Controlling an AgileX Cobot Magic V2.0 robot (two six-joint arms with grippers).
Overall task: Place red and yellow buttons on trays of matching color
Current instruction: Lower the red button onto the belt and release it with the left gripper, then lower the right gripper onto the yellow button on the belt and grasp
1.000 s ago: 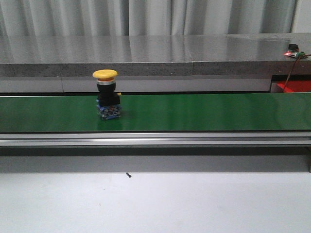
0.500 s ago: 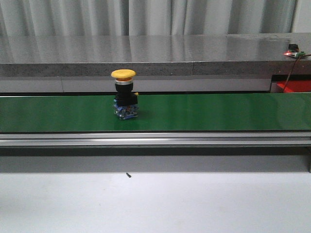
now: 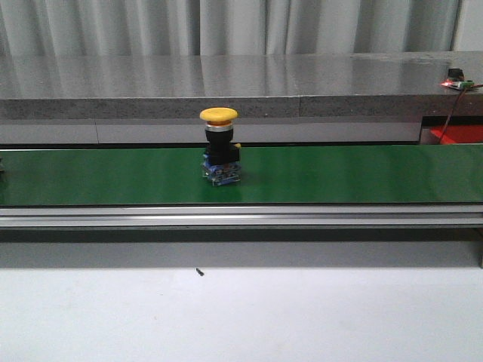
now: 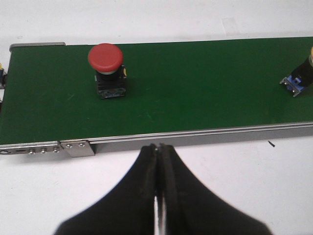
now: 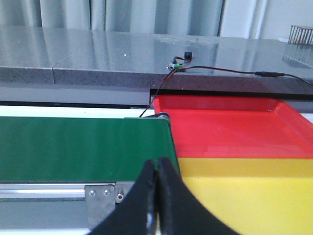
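A yellow button (image 3: 219, 146) with a black and blue base stands upright on the green conveyor belt (image 3: 339, 175), left of centre in the front view; its base (image 4: 296, 83) shows at the edge of the left wrist view. A red button (image 4: 107, 69) stands on the belt near its end in the left wrist view, beyond my left gripper (image 4: 159, 148), which is shut and empty over the white table. My right gripper (image 5: 157, 162) is shut and empty near the belt's other end, beside the red tray (image 5: 230, 127) and the yellow tray (image 5: 254, 196).
A grey stone ledge (image 3: 226, 83) runs behind the belt, with a small circuit board and red wire (image 5: 178, 67) on it. An aluminium rail (image 3: 241, 217) edges the belt in front. A tiny dark speck (image 3: 200, 271) lies on the white table.
The yellow button has travelled to the right along the belt, from the left part toward the middle. Neither gripper shows in the earlier front frames.
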